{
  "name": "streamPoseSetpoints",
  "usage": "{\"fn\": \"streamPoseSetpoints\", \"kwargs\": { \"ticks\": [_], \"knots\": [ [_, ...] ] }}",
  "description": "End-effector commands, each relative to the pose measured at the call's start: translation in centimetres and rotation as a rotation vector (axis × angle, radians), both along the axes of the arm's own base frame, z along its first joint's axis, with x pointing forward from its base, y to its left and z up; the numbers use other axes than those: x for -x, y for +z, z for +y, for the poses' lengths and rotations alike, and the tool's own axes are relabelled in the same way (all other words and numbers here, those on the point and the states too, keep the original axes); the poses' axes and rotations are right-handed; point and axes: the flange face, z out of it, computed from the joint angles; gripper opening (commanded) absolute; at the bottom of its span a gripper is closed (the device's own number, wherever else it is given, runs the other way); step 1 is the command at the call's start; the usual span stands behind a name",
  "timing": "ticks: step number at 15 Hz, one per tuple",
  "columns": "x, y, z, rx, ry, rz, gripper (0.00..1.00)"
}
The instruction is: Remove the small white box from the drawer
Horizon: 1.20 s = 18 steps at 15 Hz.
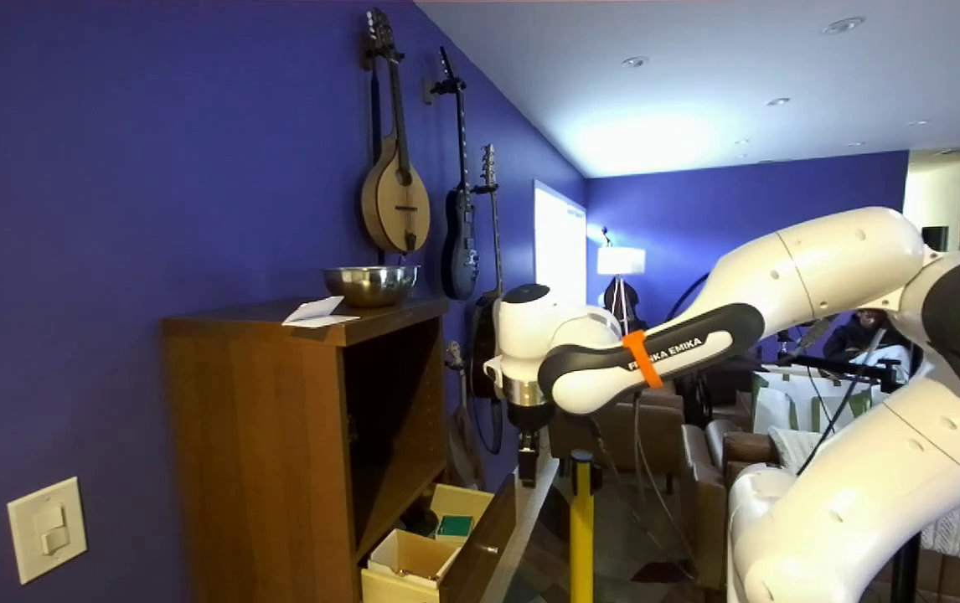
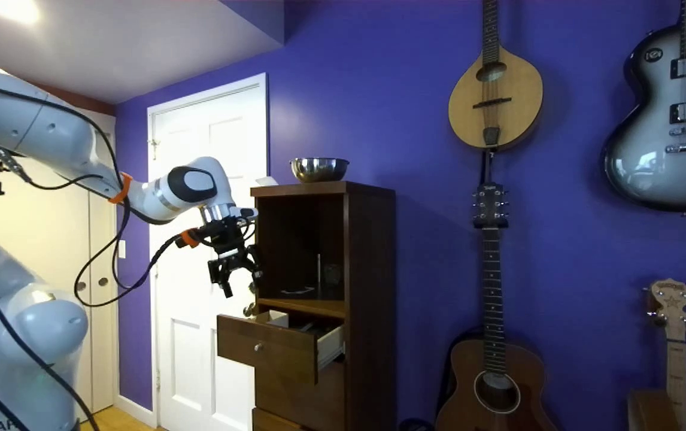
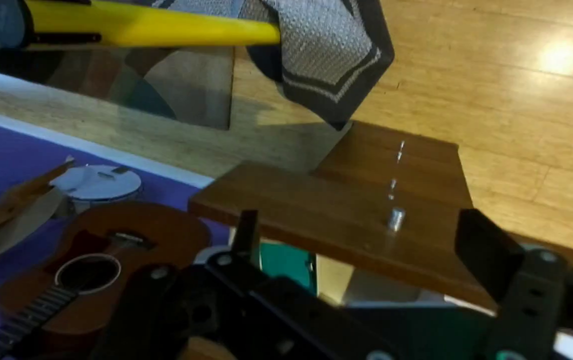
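The drawer (image 1: 392, 589) is pulled out of the brown cabinet; its pale side wall also shows in an exterior view (image 2: 330, 347), and its brown front panel with a silver knob shows in the wrist view (image 3: 311, 205). The small white box (image 1: 413, 554) stands open-topped inside the drawer, at the end near the door; its top shows above the drawer front in an exterior view (image 2: 278, 318). In the wrist view the gripper mostly hides it. My gripper (image 2: 242, 285) points down above the drawer front, open and empty; it also shows in an exterior view (image 1: 528, 471) and in the wrist view (image 3: 360, 215).
A green item (image 1: 454, 526) lies in the drawer beside the white box. The cabinet (image 2: 370, 299) has a dark open shelf above the drawer. A metal bowl (image 2: 319, 169) and a folded white card (image 1: 318, 312) sit on top. A yellow post (image 1: 582, 536) stands nearby.
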Motion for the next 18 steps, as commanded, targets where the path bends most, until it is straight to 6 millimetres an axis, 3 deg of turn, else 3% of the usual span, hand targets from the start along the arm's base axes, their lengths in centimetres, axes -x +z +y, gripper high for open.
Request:
{"fn": "streamPoseSetpoints", "kwargs": {
  "ticks": [1, 3, 5, 8, 10, 13, 18],
  "knots": [
    [-6.9, 0.7, 4.1, -0.020, -0.052, -0.038, 1.00],
    [-9.3, -0.3, 5.4, -0.065, -0.092, -0.009, 1.00],
    [-10.1, -1.5, 5.6, -0.125, -0.144, 0.013, 1.00],
    [-8.8, -4.4, 4.7, -0.257, -0.169, -0.041, 1.00],
    [-8.8, -5.2, 4.1, -0.319, -0.146, -0.068, 1.00],
    [-9.3, -5.5, 3.9, -0.285, -0.158, -0.047, 1.00],
    [-11.2, -8.0, 5.4, -0.294, -0.189, -0.090, 1.00]
  ]
}}
